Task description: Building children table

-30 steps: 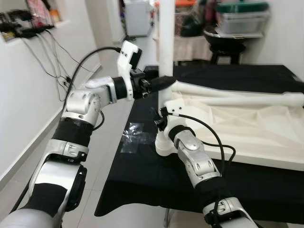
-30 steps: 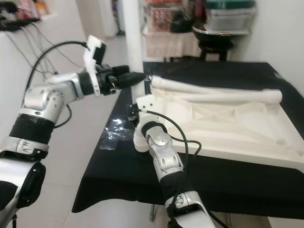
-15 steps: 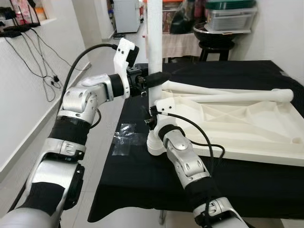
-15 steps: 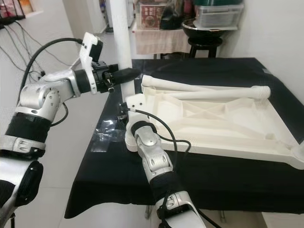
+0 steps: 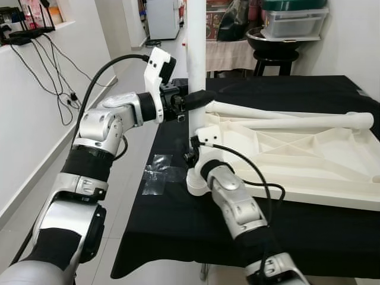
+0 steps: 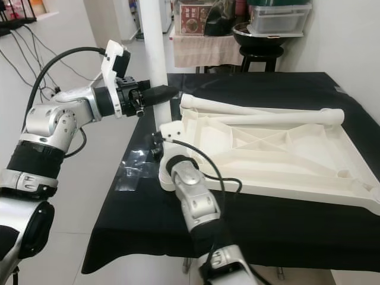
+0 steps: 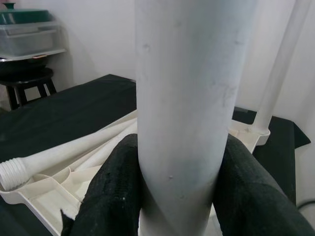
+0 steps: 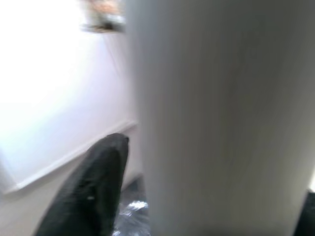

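Upright table leg (image 5: 196, 53) clamped between left gripper (image 7: 174, 196) fingers; right gripper (image 8: 197, 196) fingers open around it, wrist view blurred.

Left gripper (image 7: 174, 196) clamped high; right gripper (image 5: 191, 159) low, open around the leg.

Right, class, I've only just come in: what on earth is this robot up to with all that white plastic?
It is putting together a small white table. The tabletop lies upside down on a black-covered table. One white leg stands upright at its near corner. The left gripper is clamped on that leg higher up, and the right gripper is open around it near the base. Two more legs lie loose on the tabletop.
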You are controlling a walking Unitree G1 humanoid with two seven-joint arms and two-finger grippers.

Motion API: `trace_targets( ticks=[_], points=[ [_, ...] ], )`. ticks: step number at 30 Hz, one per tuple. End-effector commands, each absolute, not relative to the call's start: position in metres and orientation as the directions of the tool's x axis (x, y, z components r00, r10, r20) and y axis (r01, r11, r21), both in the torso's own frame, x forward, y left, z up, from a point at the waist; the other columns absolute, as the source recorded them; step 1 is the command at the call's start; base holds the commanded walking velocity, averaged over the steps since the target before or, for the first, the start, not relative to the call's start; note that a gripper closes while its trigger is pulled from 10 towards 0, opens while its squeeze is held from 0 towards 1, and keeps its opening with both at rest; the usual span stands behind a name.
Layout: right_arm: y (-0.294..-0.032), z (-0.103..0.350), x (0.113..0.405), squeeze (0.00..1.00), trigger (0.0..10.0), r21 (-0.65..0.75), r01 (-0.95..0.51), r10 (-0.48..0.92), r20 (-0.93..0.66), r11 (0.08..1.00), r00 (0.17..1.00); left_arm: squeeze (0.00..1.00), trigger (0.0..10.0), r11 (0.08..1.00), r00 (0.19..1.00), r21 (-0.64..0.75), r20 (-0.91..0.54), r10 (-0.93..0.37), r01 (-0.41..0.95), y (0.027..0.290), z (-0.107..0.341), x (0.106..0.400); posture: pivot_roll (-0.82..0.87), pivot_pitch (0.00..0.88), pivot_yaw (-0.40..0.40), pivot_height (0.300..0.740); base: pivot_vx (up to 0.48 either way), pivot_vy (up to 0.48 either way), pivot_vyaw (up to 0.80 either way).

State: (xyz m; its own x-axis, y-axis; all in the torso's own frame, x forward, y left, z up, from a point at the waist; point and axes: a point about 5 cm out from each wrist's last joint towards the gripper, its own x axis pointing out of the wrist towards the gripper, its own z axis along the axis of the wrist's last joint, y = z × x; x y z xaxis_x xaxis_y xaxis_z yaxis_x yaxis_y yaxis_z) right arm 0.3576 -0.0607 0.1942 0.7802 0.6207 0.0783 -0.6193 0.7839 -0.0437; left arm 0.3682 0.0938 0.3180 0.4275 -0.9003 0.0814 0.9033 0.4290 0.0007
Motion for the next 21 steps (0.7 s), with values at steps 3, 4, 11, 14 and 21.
trace_targets(
  ticks=[3,4,11,14,21],
  points=[
    [-0.056,0.221,0.355,0.00,10.0,-0.137,-0.786,0.797,0.145,0.603,0.586,0.00,0.0,0.411,0.412,-0.020,0.049,-0.910,0.911,0.090,0.312,0.368,0.05,0.028,0.039,0.740,0.000,0.000,0.00],
    [-0.062,0.222,0.356,0.00,10.0,-0.189,-0.829,0.850,0.100,0.527,0.517,0.00,0.0,0.409,0.409,-0.021,0.051,-0.911,0.912,0.089,0.312,0.368,0.05,0.029,0.039,0.740,0.000,0.000,0.00],
    [-0.074,0.216,0.361,0.00,10.0,-0.213,-0.895,0.915,-0.015,0.392,0.404,0.00,0.0,0.399,0.400,-0.020,0.053,-0.915,0.917,0.088,0.312,0.367,0.06,0.031,0.040,0.740,0.000,0.000,0.00],
    [-0.078,0.211,0.368,0.00,0.0,-0.189,-0.905,0.916,-0.058,0.381,0.398,0.00,0.0,0.392,0.393,-0.020,0.052,-0.918,0.920,0.087,0.312,0.365,0.06,0.033,0.042,0.740,0.000,0.000,0.00],
    [-0.079,0.200,0.372,0.00,0.0,-0.109,-0.932,0.930,-0.094,0.345,0.355,0.00,0.0,0.385,0.386,-0.016,0.055,-0.921,0.923,0.088,0.315,0.363,0.07,0.034,0.036,0.740,0.000,0.000,0.00]
  ],
)
